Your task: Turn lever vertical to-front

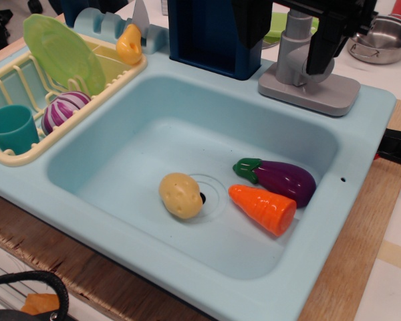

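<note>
The grey faucet column [293, 47] stands on its flat grey base [309, 90] at the sink's back right corner. A rounded grey hub [305, 78] shows low on the column's right side. The thin lever rod itself is not clearly visible; the black right finger [324, 43] covers that spot. My black gripper [287, 33] comes down from the top edge with its fingers wide apart on either side of the column. The left finger [252, 23] is in front of the blue back panel. The gripper looks open and holds nothing.
The light blue sink basin [120, 167] holds a potato [181, 195], a carrot [264, 208] and an eggplant [281, 179]. A yellow dish rack [7, 157] on the left holds a green plate, a teal cup and a purple vegetable. A metal pot [382, 39] stands at the back right.
</note>
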`<state>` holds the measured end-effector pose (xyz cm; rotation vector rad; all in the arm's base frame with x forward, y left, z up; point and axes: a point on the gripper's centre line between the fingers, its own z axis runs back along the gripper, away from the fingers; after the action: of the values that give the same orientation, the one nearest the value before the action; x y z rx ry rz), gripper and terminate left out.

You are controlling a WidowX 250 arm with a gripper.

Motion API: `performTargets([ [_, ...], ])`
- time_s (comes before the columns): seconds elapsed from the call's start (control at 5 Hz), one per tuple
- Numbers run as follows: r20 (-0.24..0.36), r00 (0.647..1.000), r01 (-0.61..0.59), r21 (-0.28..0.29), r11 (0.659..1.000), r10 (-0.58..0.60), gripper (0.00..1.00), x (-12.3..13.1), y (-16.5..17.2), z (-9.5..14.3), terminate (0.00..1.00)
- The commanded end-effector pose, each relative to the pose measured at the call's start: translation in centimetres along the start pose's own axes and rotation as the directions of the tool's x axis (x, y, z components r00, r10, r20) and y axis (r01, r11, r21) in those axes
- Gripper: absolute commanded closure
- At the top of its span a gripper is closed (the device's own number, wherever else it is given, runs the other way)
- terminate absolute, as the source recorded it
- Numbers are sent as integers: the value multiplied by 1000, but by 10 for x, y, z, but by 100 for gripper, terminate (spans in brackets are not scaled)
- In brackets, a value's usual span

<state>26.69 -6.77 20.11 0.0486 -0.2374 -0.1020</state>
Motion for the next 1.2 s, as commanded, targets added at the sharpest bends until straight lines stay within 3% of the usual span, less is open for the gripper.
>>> performTargets([
  [0.0, 0, 1000, 0, 0, 1000, 0, 0, 0, 0, 0, 0],
  [0.6, 230, 970, 75, 18, 997, -77, 0, 38, -7, 0, 0],
  [1.0, 250, 961, 127, -9, 992, -120, 0, 58, -11, -6, 0],
])
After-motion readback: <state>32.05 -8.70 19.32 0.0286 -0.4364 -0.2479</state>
